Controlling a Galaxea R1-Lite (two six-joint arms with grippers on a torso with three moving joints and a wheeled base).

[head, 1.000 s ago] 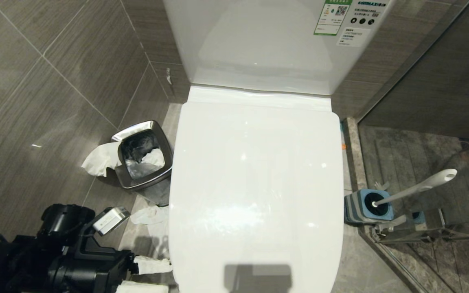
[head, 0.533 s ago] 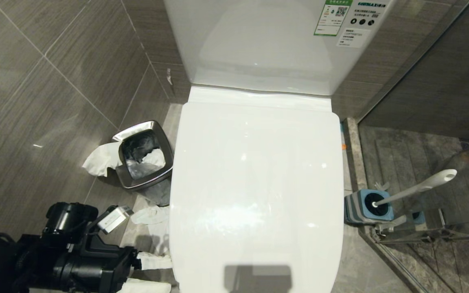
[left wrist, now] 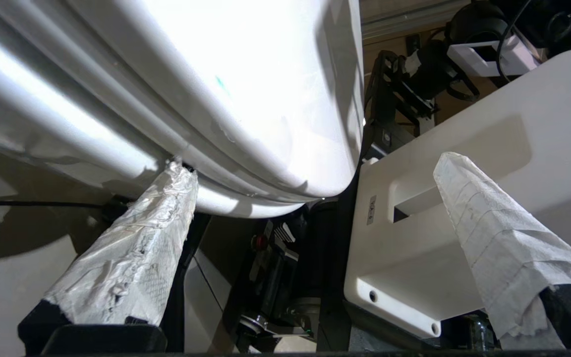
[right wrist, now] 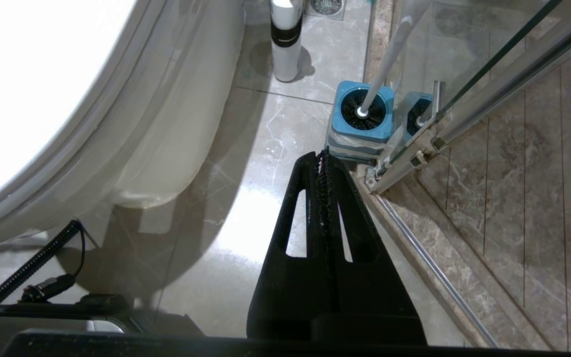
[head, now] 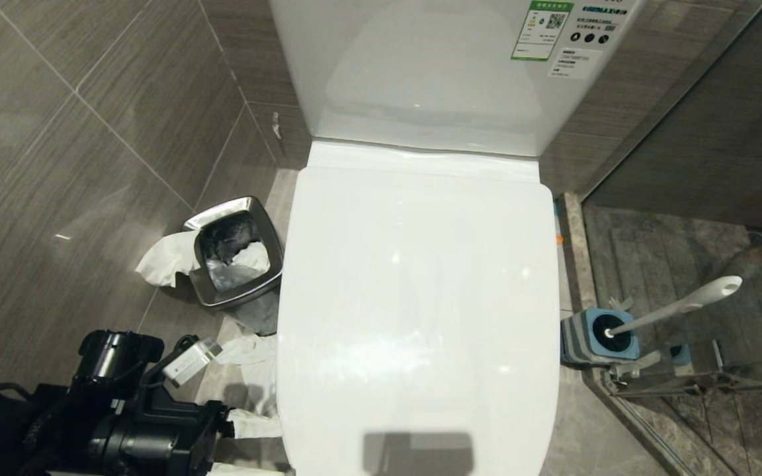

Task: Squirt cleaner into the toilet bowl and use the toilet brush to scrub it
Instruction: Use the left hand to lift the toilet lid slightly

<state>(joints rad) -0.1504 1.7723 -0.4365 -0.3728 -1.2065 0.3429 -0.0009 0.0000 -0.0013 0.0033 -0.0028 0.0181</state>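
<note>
White cleaner (right wrist: 285,44) only in right wrist view; right claw (right wrist: 326,163) closed; left claw (left wrist: 315,178) wide open

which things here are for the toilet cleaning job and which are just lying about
For the job: closed toilet lid, toilet brush in its blue holder, cleaner bottle, open left tool.
Lying about: steel bin, tissue paper beside it.

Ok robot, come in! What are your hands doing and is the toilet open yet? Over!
Left gripper open, one fingertip at lid's edge. Right gripper shut, parked low. Lid down, covering bowl. Toilet brush in its holder.
</note>
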